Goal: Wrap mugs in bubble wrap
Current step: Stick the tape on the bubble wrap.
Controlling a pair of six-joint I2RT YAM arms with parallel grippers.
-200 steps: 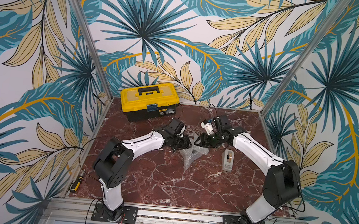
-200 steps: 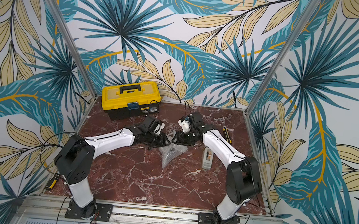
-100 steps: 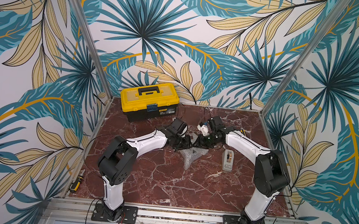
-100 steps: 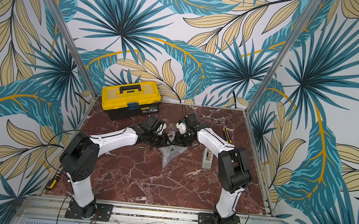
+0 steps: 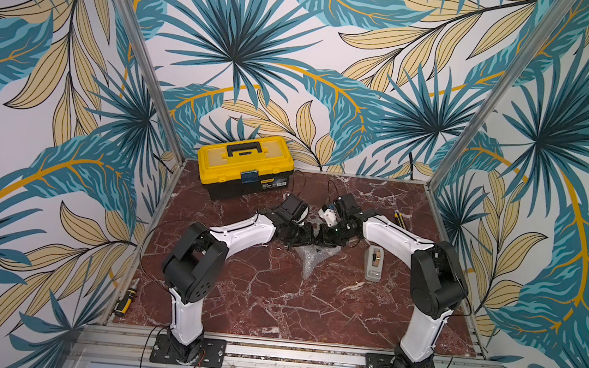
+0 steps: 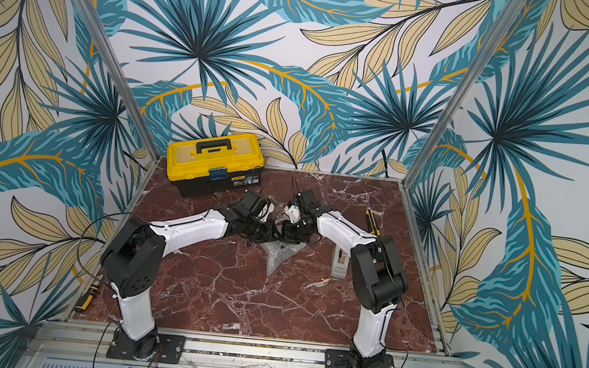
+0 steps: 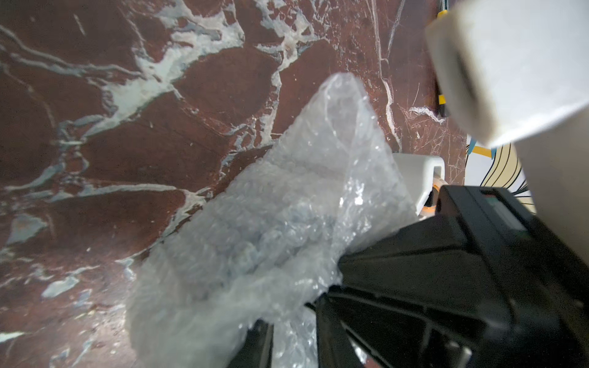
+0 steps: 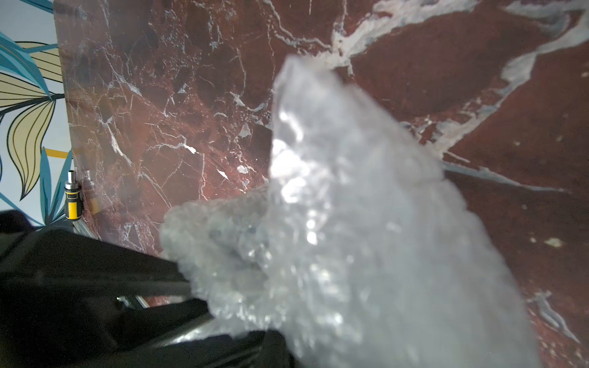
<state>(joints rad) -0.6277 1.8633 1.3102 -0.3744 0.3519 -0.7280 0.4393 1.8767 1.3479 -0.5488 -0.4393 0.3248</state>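
Bubble wrap: bunched mid-worktop, one corner trailing toward the front edge. Right claw: fully closed, pinching a raised fold, probably to draw it over. Left claw: against the same bundle; its opening cannot be told. Mug: unseen, presumably inside. Clearance: tape dispenser near on the right; front half free.

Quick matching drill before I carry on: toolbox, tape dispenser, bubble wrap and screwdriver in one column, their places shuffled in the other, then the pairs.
1 toolbox
2 tape dispenser
3 bubble wrap
4 screwdriver

A on the table, right of the middle
B just past the table's left edge
C at the back left of the table
D in the middle of the table, crumpled

Pairs: 1-C, 2-A, 3-D, 4-B
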